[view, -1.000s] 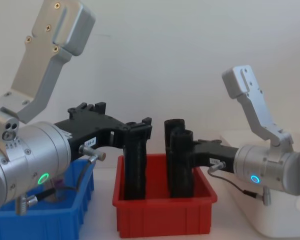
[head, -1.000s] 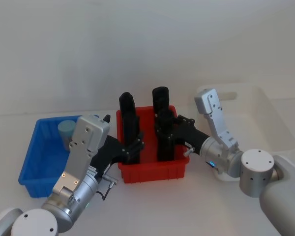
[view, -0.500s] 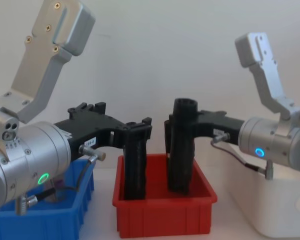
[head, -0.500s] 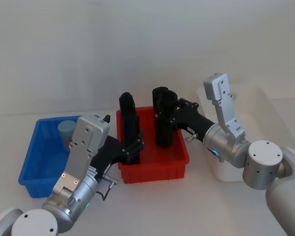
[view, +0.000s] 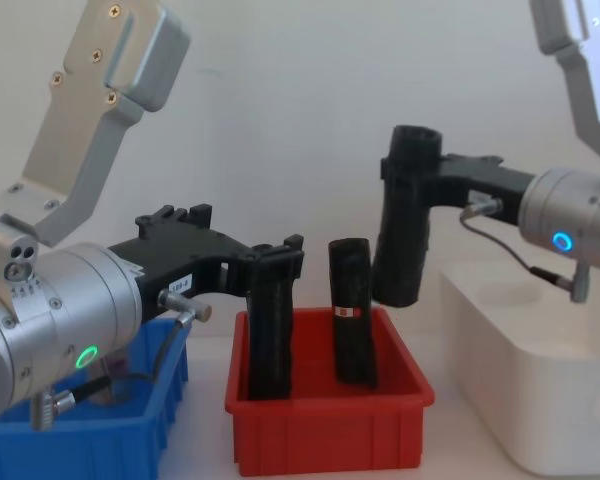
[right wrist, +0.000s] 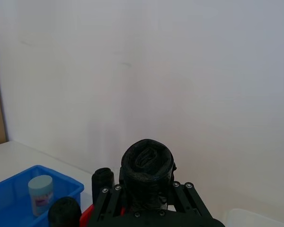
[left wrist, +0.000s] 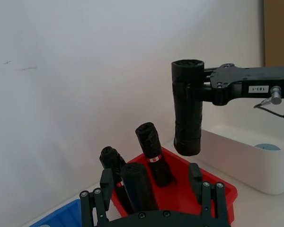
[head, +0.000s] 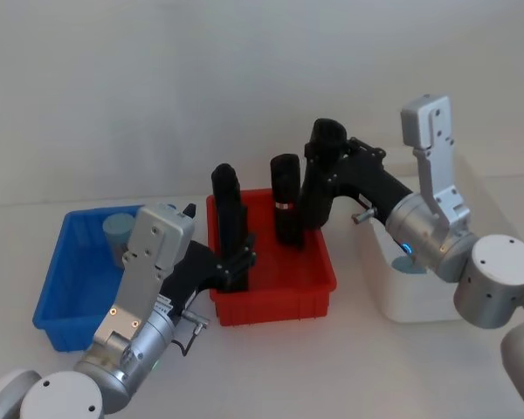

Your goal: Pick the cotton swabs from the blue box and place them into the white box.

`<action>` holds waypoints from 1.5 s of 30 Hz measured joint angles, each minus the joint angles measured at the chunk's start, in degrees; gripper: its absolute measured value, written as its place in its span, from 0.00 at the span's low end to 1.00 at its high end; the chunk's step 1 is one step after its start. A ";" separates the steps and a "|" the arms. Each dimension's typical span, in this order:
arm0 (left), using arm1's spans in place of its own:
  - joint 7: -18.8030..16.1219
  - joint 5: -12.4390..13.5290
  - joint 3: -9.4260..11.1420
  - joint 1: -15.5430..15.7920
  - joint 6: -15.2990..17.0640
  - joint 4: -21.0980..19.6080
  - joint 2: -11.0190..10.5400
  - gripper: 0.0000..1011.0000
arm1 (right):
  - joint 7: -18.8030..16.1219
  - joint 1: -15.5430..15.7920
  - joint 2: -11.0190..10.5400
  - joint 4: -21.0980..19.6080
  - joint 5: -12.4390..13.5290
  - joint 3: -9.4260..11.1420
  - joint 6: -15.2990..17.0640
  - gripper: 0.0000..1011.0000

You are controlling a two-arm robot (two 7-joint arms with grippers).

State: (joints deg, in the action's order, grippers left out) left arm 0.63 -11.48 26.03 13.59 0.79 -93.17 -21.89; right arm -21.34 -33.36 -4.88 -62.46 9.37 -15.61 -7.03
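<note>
The swab tub (head: 117,229) sits in the far corner of the blue box (head: 65,297), pale lid up, and nothing is touching it. A second pale-lidded tub (left wrist: 267,147) looks to be down inside the white box (head: 419,297) on the right, so part of the job may already be done.

But look where the action is: neither arm is on a swab. The right gripper (view: 412,215) is clamped round a tall black roll (view: 404,225), holding it upright in the air, clear above the right rim of the red bin (view: 325,430) and just left of the white box. Held that high, it clears both walls. My guess is it is headed for the white box, though that is not what the task asks.

The left gripper (view: 272,262) reaches in from the left, between the blue box and the red bin, its jaws open at another black roll (view: 268,330) standing at the bin's left side, foot down inside. A third roll (view: 352,325), with a small label band, stands free in the middle of the bin.

The risk, as I read it: black rolls land among the swabs while the blue box waits.
</note>
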 joint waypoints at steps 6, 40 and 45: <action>0.00 0.00 0.00 0.00 0.00 0.00 0.00 0.99 | 3.14 2.05 -1.29 -4.91 0.10 0.97 2.29 0.40; 0.00 0.00 0.00 0.00 0.00 0.00 0.00 0.99 | 15.74 13.71 -8.67 -21.53 -0.19 6.09 12.10 0.40; 0.00 0.00 0.00 0.00 0.00 0.00 0.00 0.99 | 16.29 14.13 -8.91 -21.83 -0.35 6.30 12.56 0.52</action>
State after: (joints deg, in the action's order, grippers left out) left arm 0.62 -11.48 26.03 13.59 0.79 -93.18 -21.89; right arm -5.06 -19.22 -13.79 -84.30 9.03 -9.31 5.52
